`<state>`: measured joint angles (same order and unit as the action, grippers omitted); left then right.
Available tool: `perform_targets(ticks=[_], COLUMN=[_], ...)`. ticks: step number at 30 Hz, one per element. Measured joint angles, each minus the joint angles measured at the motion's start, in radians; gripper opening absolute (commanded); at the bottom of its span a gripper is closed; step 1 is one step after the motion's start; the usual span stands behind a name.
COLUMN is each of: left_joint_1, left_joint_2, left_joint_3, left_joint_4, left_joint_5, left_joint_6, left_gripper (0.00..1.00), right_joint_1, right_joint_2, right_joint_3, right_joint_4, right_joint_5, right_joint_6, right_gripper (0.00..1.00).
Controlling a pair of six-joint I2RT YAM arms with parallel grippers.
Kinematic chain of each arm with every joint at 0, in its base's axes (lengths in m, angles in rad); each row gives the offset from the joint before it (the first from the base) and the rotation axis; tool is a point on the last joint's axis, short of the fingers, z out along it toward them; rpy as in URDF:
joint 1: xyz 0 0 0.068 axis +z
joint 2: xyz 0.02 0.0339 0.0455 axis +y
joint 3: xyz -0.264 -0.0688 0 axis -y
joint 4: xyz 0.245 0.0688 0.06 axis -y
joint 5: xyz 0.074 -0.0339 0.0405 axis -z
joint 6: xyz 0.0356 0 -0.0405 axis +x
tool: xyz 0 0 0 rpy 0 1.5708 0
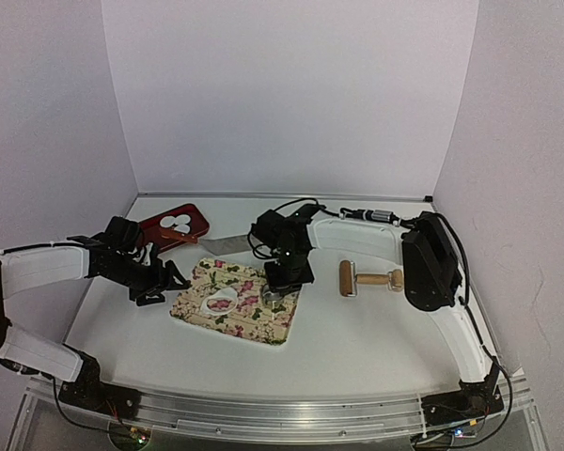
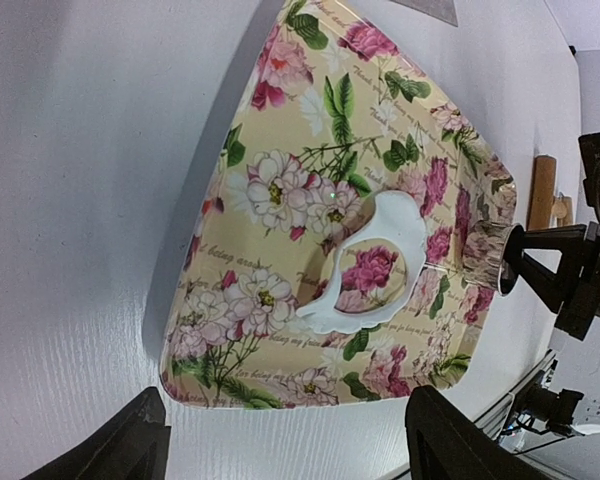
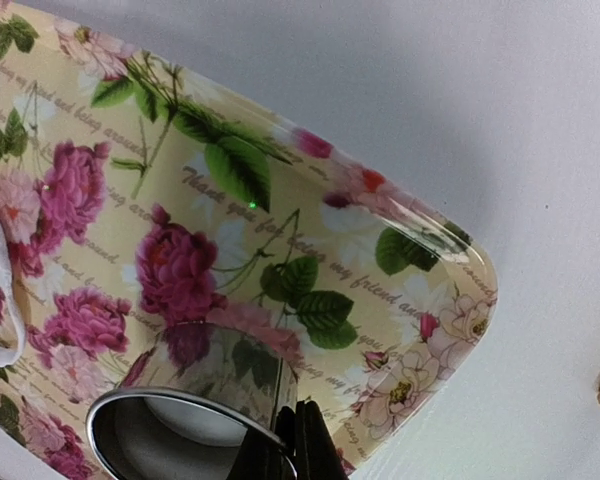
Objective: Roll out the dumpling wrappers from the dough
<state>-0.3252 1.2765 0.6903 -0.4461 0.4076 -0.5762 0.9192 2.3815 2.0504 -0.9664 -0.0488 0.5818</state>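
The dough [image 1: 221, 301] [image 2: 375, 265], a thin white sheet with a round hole, lies on the floral tray [image 1: 254, 321] [image 2: 280, 150] [image 3: 230, 170]. It is between the two grippers. The left gripper [image 1: 166, 285] [image 2: 285, 432] hovers just beside the tray's left edge with its fingers spread wide. The right gripper [image 1: 280, 293] [image 3: 290, 442] pinches the rim of the metal ring [image 1: 274, 297] [image 2: 485, 255] [image 3: 180, 415], which stands on the tray just right of the dough. The dumpling wrappers [image 1: 176, 223] lie on the red tray [image 1: 195, 214], behind the left gripper.
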Motion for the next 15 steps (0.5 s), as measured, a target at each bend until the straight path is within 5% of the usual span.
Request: perform_targets(ticks=[15], left_joint_1=[-0.026], left_joint_2=[-0.111], left_joint_3=[0.014], left_joint_4=[0.111], left_joint_5=[0.056], left_joint_6=[-0.05], left_gripper=[0.78], right_joint_1=[0.006], right_joint_2=[-0.128], right_joint_3=[-0.022], right_joint_4=[-0.01], right_joint_5=[-0.02], right_joint_6=[0.041], right_gripper=[0.0])
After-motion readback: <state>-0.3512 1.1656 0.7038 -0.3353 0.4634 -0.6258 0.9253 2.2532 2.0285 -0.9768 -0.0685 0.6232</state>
